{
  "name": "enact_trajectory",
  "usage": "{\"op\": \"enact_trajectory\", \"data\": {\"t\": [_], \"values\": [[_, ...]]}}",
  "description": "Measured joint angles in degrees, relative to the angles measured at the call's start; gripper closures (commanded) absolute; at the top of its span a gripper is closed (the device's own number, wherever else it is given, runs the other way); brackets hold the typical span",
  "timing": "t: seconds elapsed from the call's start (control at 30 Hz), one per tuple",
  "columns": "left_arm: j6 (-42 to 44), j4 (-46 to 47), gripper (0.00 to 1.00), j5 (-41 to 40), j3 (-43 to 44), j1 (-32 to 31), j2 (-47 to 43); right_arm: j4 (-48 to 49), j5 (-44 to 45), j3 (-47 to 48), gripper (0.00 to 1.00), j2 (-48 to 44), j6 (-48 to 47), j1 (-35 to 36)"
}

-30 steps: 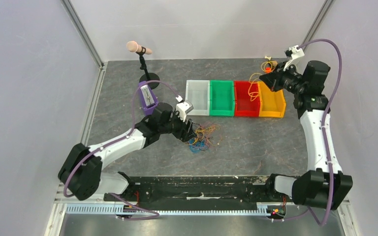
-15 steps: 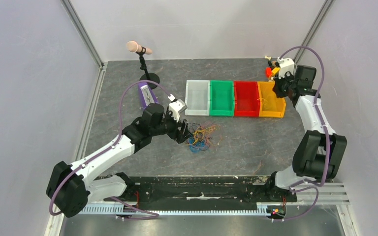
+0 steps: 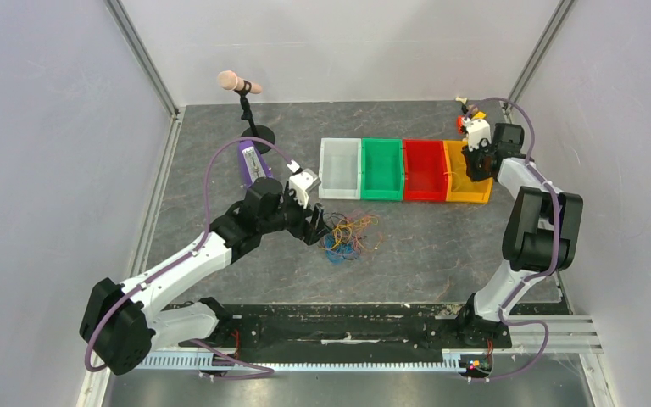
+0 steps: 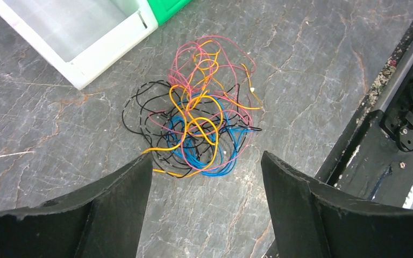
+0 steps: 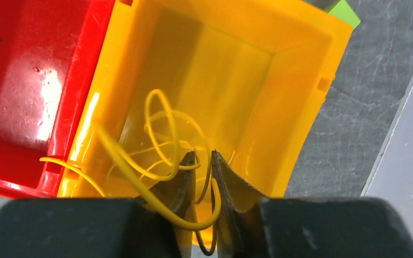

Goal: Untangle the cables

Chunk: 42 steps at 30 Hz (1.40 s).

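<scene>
Right fingers (image 5: 180,185) nearly closed, seemingly pinching one thin yellow wire (image 5: 121,161), looped round their tips above the yellow plastic bin (image 5: 279,107), likely colour-sorting. Left fingers (image 4: 121,207) spread wide, tangled clump of thin wires (image 4: 199,115) on grey bench (image 4: 312,70) just ahead between them, lined up for a pick. One clump, four colours: orange, pink, blue, black. Four plastic bins (image 3: 381,170) in row.

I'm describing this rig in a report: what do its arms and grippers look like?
Both the left arm and right arm have white link shells and black joint housings, with a thick purple hose looping along each. The left gripper and right gripper have matt black fingers, broad at the base and tapering to tips.
</scene>
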Motion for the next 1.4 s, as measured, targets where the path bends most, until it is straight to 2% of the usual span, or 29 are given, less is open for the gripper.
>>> {"op": "enact_trajectory", "data": {"t": [0.07,0.17,0.27,0.43,0.6,0.8,0.87,0.93,1.03,1.13,1.27,1.4], "values": [[-0.02,0.00,0.19,-0.61,0.02,0.00,0.00,-1.27,0.37,0.00,0.70,0.09,-0.44,0.00],[-0.02,-0.15,0.19,-0.70,0.07,0.04,0.00,-2.69,0.44,0.13,0.53,-0.46,-0.94,-0.15],[-0.04,-0.63,0.19,-0.81,0.11,0.04,0.02,-5.49,0.37,1.33,0.45,-1.07,-0.90,-0.48],[-0.04,-1.38,0.19,-1.29,0.68,0.04,0.02,-11.85,-0.81,6.78,0.41,-3.10,-1.75,-1.38],[-0.07,-1.77,0.17,-1.75,0.74,0.04,0.02,-17.38,-4.04,13.33,0.42,-4.17,-3.26,-2.25],[0.09,-6.58,0.16,-1.40,2.58,0.92,-0.04,-26.97,-15.45,19.15,0.37,-4.85,-3.67,-1.16],[0.11,-8.41,0.17,0.15,2.64,2.58,-0.22,-28.11,-17.79,17.20,0.36,-6.78,-3.37,1.95],[0.11,-11.06,0.23,2.97,2.64,5.66,-0.20,-28.61,-19.30,14.12,0.37,-9.14,-2.99,6.21],[0.07,-13.11,0.28,5.49,2.62,8.09,1.07,-27.17,-21.97,6.56,0.37,-13.81,-0.13,19.82],[0.00,-13.05,0.32,6.40,2.56,8.46,4.52,-24.70,-23.87,1.09,0.37,-15.28,2.91,28.89],[0.00,-11.54,0.33,6.93,2.64,9.60,10.86,-20.28,-23.34,-4.09,0.37,-15.15,7.54,35.32],[1.07,-9.68,0.34,7.08,3.78,10.08,16.17,-15.04,-22.03,-4.81,0.39,-13.66,11.50,40.26]]}}
